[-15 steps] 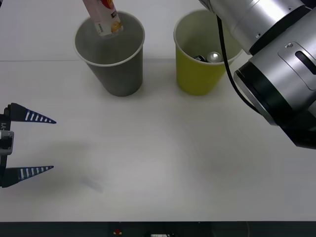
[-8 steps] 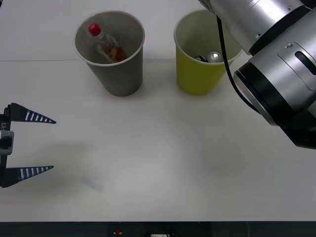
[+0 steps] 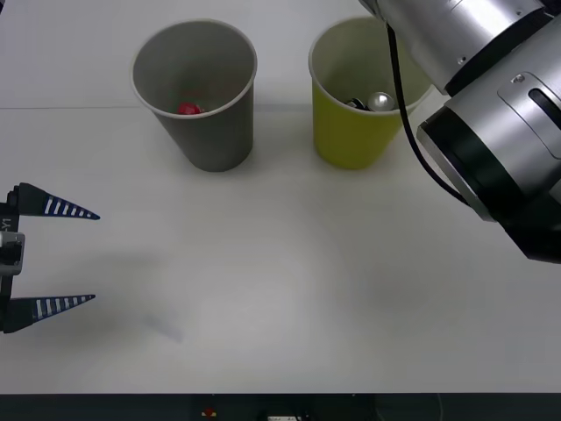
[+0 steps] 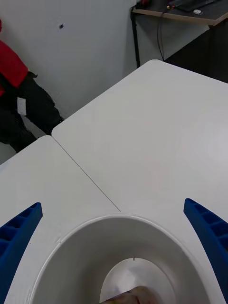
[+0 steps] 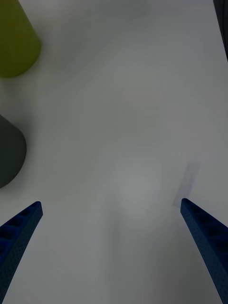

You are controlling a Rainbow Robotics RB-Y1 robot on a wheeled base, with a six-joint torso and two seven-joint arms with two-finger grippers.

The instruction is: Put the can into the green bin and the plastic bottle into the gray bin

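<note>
The gray bin (image 3: pixel 206 132) stands at the back left of the table, and the plastic bottle's red cap (image 3: pixel 188 109) shows deep inside it. To its right is the green bin (image 3: pixel 351 132) with the can (image 3: pixel 379 101) lying inside, silver top up. My right gripper (image 4: pixel 111 205) is open above the gray bin's rim (image 4: pixel 114 223), with a bit of the bottle (image 4: pixel 128 298) far below. My left gripper (image 3: pixel 95 257) is open and holds nothing at the table's left side, apart from both bins.
My right arm's silver and black body (image 3: pixel 491 132) hangs over the table's right side, next to the green bin. A seam (image 3: pixel 53 108) crosses the white table behind the bins. The left wrist view has both bins, green (image 5: pixel 14 42) and gray (image 5: pixel 9 152).
The bottle dropped from above the gray bin's rim into the bin; now just its red cap shows at the bottom. Neither arm has visibly moved.
</note>
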